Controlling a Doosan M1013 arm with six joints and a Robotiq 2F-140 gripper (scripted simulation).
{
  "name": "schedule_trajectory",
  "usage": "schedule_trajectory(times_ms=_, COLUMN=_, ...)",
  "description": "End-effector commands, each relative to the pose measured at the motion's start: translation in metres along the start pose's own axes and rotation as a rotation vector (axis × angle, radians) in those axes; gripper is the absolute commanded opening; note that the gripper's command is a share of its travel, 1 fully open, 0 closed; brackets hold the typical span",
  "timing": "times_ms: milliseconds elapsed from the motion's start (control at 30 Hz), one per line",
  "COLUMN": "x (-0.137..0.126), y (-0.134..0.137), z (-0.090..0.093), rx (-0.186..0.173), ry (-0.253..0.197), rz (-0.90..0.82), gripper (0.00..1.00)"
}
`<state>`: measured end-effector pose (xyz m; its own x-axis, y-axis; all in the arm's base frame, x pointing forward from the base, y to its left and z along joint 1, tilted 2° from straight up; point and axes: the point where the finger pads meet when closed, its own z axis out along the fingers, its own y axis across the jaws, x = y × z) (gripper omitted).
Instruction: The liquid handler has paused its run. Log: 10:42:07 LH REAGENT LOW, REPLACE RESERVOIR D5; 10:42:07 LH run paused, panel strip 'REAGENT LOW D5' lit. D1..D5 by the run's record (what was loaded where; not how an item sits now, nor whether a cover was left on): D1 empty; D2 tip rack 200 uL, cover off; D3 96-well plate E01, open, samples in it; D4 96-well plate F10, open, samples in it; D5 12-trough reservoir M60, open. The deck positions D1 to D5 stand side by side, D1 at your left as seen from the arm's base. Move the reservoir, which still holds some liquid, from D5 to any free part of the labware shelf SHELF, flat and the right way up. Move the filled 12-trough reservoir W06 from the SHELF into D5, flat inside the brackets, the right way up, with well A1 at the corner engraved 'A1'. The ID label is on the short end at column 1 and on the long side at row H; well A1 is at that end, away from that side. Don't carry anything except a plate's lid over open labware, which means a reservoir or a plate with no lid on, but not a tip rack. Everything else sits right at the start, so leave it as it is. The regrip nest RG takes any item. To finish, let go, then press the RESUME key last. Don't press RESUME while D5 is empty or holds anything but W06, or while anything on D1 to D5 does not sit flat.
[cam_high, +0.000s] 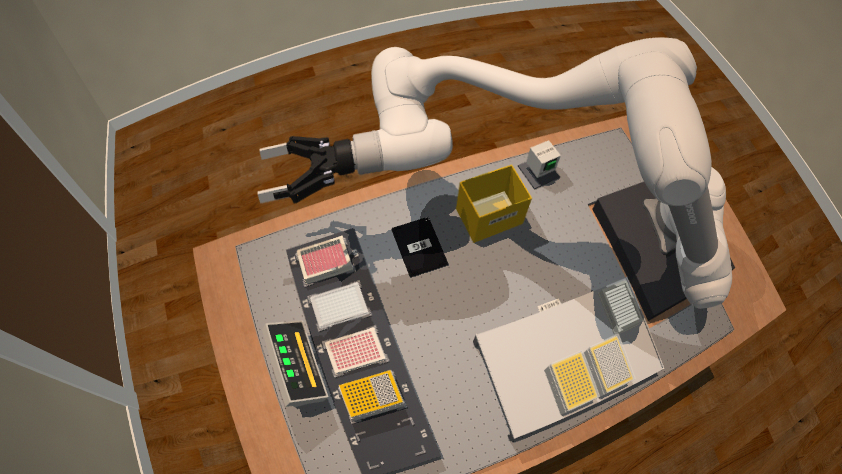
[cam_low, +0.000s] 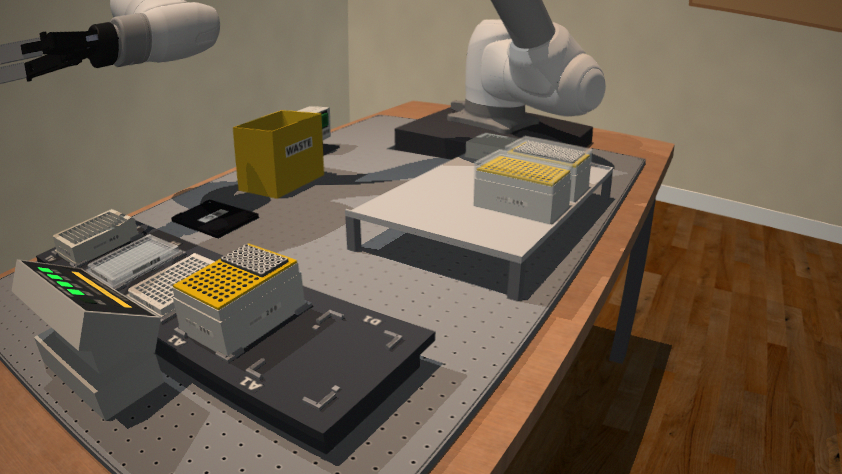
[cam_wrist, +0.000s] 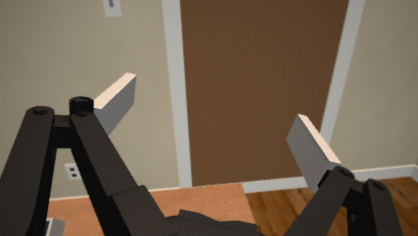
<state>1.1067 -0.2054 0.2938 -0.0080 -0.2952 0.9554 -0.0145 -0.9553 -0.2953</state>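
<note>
The reservoir on D5, reddish inside, sits at the far end of the dark deck strip; in the exterior view it is a low grey box with troughs. A second trough reservoir stands on the white shelf at the corner nearest the arm's base, and it also shows in the exterior view. My gripper is open and empty. It hangs high beyond the table's edge, past the D5 end, pointing sideways away from the table. The wrist view shows only its spread fingers against a wall and door.
D4 holds a white plate, D3 a pink plate, D2 a yellow tip rack; D1 is bare. The panel stands beside the deck. Two tip racks sit on the shelf. Black RG nest, yellow waste bin, RESUME key box.
</note>
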Motion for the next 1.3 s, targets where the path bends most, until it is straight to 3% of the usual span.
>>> schedule_trajectory(times_ms=0, x=0.0, y=0.0, z=0.0, rx=0.0, ry=0.0, rz=0.0, gripper=1.0)
schedule_trajectory(times_ms=533, x=0.0, y=0.0, z=0.0, rx=0.0, ry=0.0, rz=0.0, gripper=1.0)
schedule_trajectory(times_ms=567, x=-0.001, y=-0.003, z=-0.003, rx=-0.001, ry=-0.019, rz=-0.004, gripper=0.77)
schedule_trajectory(times_ms=1033, x=-0.025, y=-0.05, z=-0.05, rx=-0.016, ry=-0.294, rz=-0.059, gripper=0.77)
schedule_trajectory(times_ms=1100, x=-0.025, y=-0.05, z=-0.05, rx=-0.016, ry=-0.294, rz=-0.059, gripper=0.77)
schedule_trajectory(times_ms=1267, x=-0.033, y=-0.066, z=-0.067, rx=-0.021, ry=-0.391, rz=-0.078, gripper=0.77)
